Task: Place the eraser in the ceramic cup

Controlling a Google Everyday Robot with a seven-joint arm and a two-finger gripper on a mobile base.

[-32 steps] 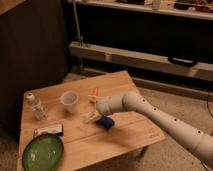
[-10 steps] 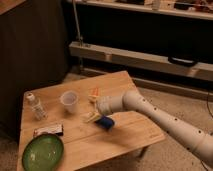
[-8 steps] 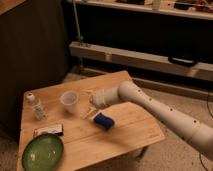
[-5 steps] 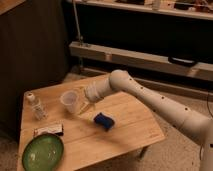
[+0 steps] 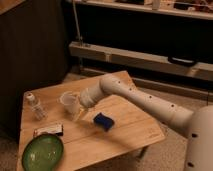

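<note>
The eraser [image 5: 48, 131], a small flat white bar with dark edges, lies on the wooden table [image 5: 131, 131] near its left front, just above the green plate. The white ceramic cup [image 5: 67, 99] stands upright behind it, left of the table's middle. My gripper [image 5: 77, 113] is at the end of the white arm [image 5: 145, 102], which reaches in from the right. It hangs just right of the cup and partly in front of it, pointing down and left. The eraser lies apart from the gripper, to its lower left.
A dark blue sponge-like block [image 5: 103, 121] lies right of the gripper. A clear little bottle with a white cap [image 5: 34, 105] stands at the left edge. A green plate [image 5: 43, 152] sits at the front left corner. Dark shelving stands behind the table.
The arm has swung left, from over the blue block to beside the cup. The eraser, cup, bottle and plate have not moved.
</note>
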